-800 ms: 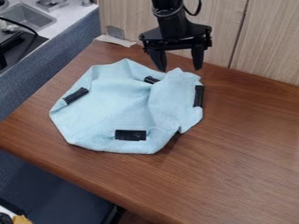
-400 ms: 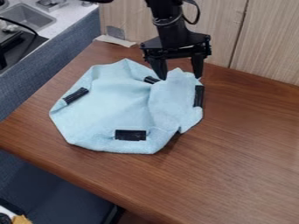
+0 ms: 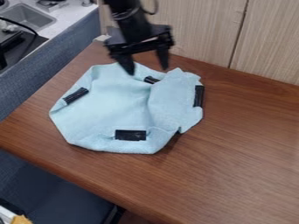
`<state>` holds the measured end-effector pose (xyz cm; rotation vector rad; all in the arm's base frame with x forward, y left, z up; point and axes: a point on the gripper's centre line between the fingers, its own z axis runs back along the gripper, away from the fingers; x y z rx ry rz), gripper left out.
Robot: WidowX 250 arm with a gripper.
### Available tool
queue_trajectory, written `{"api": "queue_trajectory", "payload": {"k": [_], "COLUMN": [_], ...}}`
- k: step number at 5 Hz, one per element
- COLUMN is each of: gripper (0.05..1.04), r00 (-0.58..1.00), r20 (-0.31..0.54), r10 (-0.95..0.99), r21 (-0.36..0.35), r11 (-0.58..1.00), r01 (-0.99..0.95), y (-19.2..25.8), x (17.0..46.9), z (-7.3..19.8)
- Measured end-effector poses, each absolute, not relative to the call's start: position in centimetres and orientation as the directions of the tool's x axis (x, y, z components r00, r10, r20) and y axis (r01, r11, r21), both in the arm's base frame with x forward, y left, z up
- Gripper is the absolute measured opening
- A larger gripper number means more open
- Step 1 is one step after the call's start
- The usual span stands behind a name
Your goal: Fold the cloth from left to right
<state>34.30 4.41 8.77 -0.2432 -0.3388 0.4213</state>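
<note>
Cloth [image 3: 116, 107], one, pale blue: lying on the wooden table [image 3: 245, 157], toward its far left part. Left portion spread broadly; right portion rumpled and doubled over itself. Outline uneven, with turned-in edges.

Fittings to same, black strips, four: left strip [image 3: 76, 96], aslant by the left edge; near strip [image 3: 130, 135], lengthwise by the near edge; far strip [image 3: 152, 80], beside the rumpled part; right strip [image 3: 199, 96], at the right edge. Purpose uncertain; their spacing around the rim suggests markers or fasteners.

Tool [image 3: 147, 70], one, black: hanging over the cloth's far edge, fingers spread apart, nothing between them. Contact with the fabric: cannot tell from where I stand. The placing would suit either a search for a grip or a return for another one.

Condition of work, in my judgement: fold incomplete, the left side lying out wide. Next call: pinch the left edge and carry it rightward. Risk: catching one layer only, or dragging the whole piece.

Brands, labels, writing: none legible to me, strips included.
</note>
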Motion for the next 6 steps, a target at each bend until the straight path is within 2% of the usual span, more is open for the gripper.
{"api": "queue_trajectory", "payload": {"k": [1, 2, 4, 6], "gripper": [1.001, 1.001, 1.001, 1.001], "r00": [0.834, 0.813, 0.776, 0.749], "r20": [0.239, 0.234, 0.177, 0.143], "r10": [0.498, 0.534, 0.606, 0.647], "r21": [-0.270, -0.245, -0.180, -0.152], "r11": [0.859, 0.841, 0.795, 0.763], "r01": [-0.436, -0.482, -0.579, -0.629], "y": [7.6, 9.4, 12.8, 15.9], "x": [31.9, 30.9, 29.4, 28.9], "z": [7.4, 6.8, 3.6, 1.5]}}
